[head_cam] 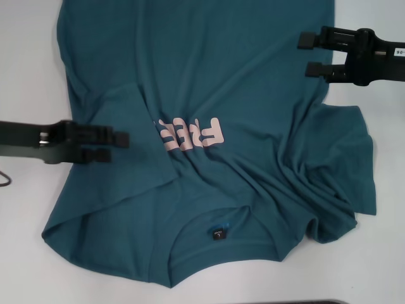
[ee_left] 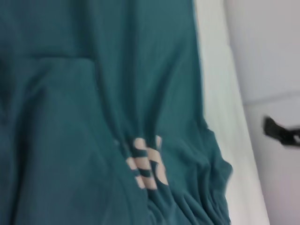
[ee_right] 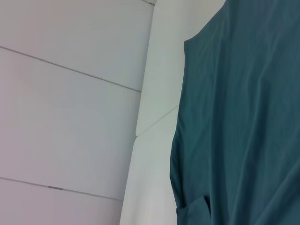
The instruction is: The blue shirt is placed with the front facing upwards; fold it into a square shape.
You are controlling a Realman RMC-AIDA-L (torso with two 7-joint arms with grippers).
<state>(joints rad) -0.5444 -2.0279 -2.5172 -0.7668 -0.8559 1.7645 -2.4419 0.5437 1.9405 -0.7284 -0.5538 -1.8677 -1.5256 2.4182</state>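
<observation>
White table surface (head_cam: 25, 76) shows on both sides of the garment and along the near edge in the head view; the right wrist view also takes in pale panelled flooring or wall beyond the table edge.

The blue shirt (head_cam: 209, 82) lies front up and covers most of the table, collar toward the robot and hem running out of the frame at the far side. Its left portion is folded inward, forming a diagonal crease that runs from the left sleeve area toward the chest. The right sleeve (head_cam: 345, 164) is bunched and wrinkled, spread out to the right of the body. Creases radiate across the chest toward that sleeve.

The left gripper (head_cam: 120, 147) reaches in from the left edge, over the folded left portion of the shirt, beside the lettering. Its two fingers stand wide apart with nothing visibly between them; contact with the cloth cannot be confirmed.

The right gripper (head_cam: 307, 55) reaches in from the right edge at the far right side of the shirt, over the garment's edge. Its fingers are spread, with no fabric between them.

Pale pink block lettering (head_cam: 190, 134) sits mid-chest, partly hidden by the fold on its left end.

A small dark label (head_cam: 217, 234) sits inside the round collar (head_cam: 221, 250).
</observation>
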